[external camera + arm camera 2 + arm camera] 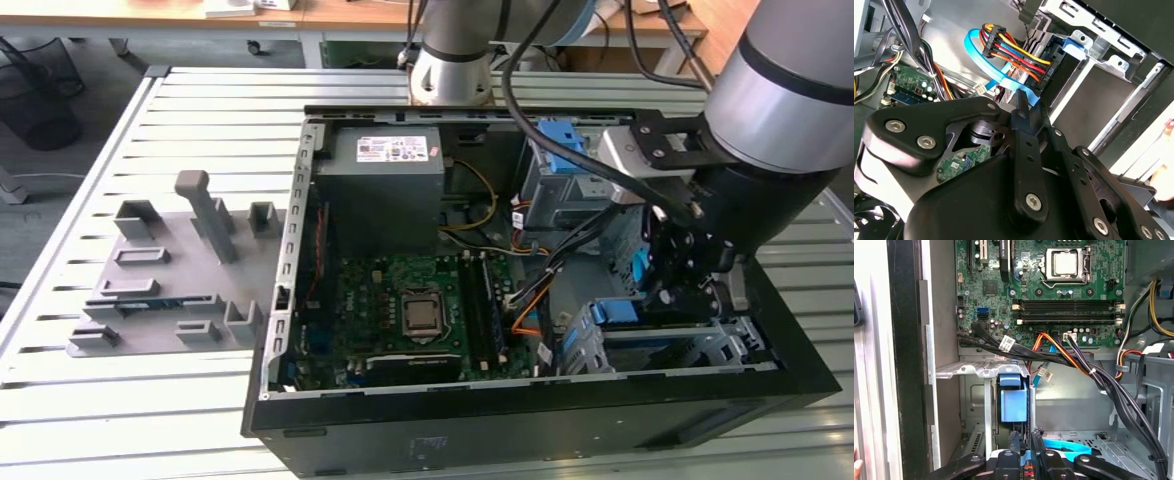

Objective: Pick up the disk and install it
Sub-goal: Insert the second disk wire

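The open black computer case lay on its side on the slatted metal desk, and the arm reached down into the end of it on the exterior view's right, with the gripper lowered over the metal drive cage. The disk sat inside that cage, and what showed of it was the blue plastic carrier at its end. In the first wrist view the disk stood edge-on in a bay of the drive cage, with the gripper just beside it and in line with the blue carrier. Something blue showed in the narrow gap at the gripper's tip, and the jaws were partly open. In the second wrist view the gripper pointed toward a black connector that carried a bundle of red, yellow and orange wires, and a flat blue cable curved just beside it. The green motherboard filled the middle of the case, and black cables ran across its edge near the cage. The large grey power-supply box sat at the far end of the case, with a second blue carrier near it. A grey parts tray rested on the desk, right beside the case on the exterior view's left.
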Motion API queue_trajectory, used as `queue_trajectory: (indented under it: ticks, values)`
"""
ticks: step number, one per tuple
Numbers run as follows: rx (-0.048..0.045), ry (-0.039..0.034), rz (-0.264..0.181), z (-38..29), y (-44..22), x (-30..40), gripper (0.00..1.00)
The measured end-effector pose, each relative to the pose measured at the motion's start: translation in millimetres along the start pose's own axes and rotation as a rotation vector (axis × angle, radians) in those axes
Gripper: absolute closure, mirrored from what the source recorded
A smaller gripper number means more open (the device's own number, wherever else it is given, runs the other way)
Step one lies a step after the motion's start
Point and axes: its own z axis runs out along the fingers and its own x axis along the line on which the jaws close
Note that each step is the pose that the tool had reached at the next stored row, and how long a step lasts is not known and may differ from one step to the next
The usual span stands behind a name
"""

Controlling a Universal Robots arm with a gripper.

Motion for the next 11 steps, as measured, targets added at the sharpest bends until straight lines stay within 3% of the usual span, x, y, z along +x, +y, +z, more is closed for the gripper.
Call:
queue_trajectory:
  ticks: [11]
  values:
    - [0.0, 0.0, 0.0, -7.4, -0.6, -0.7, 0.77]
